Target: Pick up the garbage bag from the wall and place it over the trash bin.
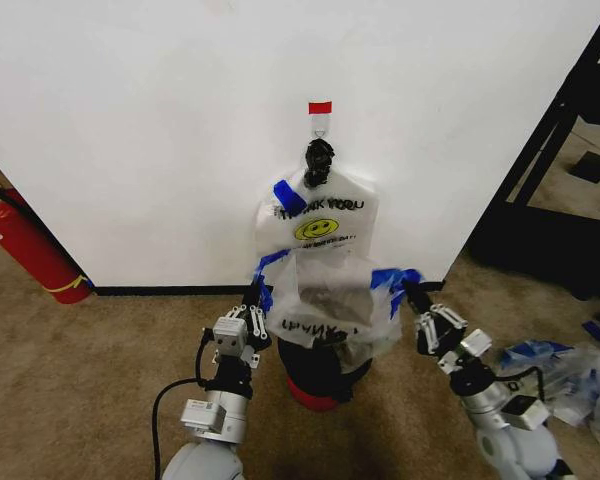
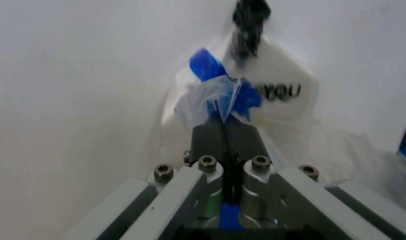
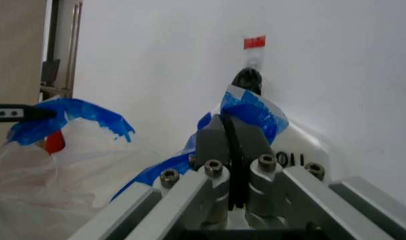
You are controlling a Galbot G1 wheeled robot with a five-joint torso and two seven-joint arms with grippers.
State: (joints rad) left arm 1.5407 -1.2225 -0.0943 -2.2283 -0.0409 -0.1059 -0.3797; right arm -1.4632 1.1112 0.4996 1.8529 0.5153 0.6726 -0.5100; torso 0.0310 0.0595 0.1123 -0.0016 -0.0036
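Left gripper (image 1: 257,297) and right gripper (image 1: 412,293) pinch the garbage bag (image 1: 332,300) stretched sideways above the trash bin (image 1: 320,372).

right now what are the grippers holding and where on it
Both hold the garbage bag by its blue-taped top corners: left gripper at one, right gripper at the other, stretched over the trash bin.

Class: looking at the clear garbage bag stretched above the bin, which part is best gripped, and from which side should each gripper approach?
Grip the blue tape patches at the garbage bag's two upper corners, one gripper from each side. The film is thin and limp; the left gripper and right gripper pinch there.
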